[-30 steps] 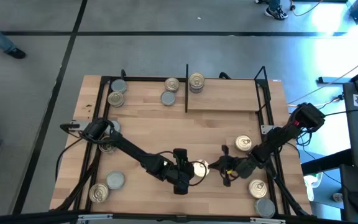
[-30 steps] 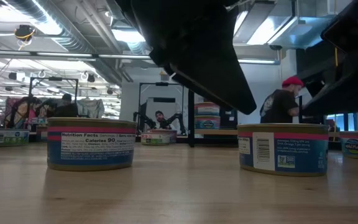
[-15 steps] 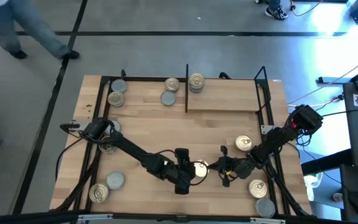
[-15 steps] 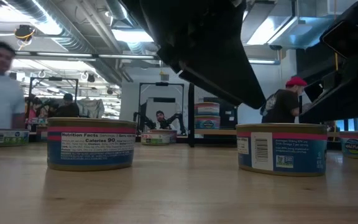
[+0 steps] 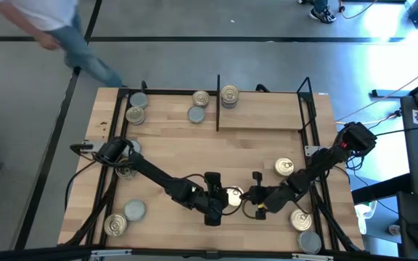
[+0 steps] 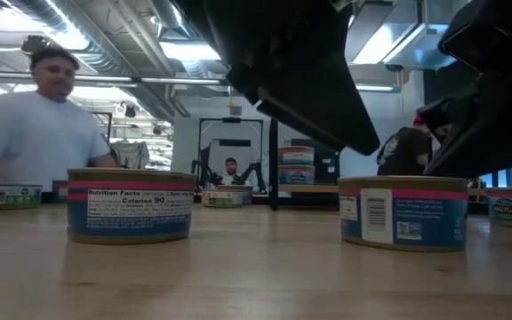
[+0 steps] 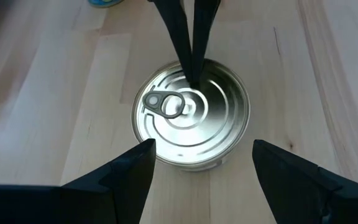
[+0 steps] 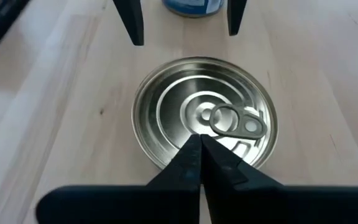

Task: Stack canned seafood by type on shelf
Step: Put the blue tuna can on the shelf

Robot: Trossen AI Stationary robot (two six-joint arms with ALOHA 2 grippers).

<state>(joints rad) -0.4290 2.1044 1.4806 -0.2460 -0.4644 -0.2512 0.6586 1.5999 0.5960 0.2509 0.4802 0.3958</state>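
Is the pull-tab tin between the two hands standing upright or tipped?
Upright. The tin sits flat on the wooden tabletop, lid and pull tab facing up, both wrist views looking down onto it.

Two tins are seen standing upright on the wooden table top [image 6: 256, 276]: a blue and pink labelled tin [image 6: 131, 205] at left and a barcode-labelled tin [image 6: 404, 212] at right, well apart. Dark arm parts [image 6: 292, 62] hang overhead. Further tins are noted at the far edges. A person in a white shirt [image 6: 43, 120] is observed behind.
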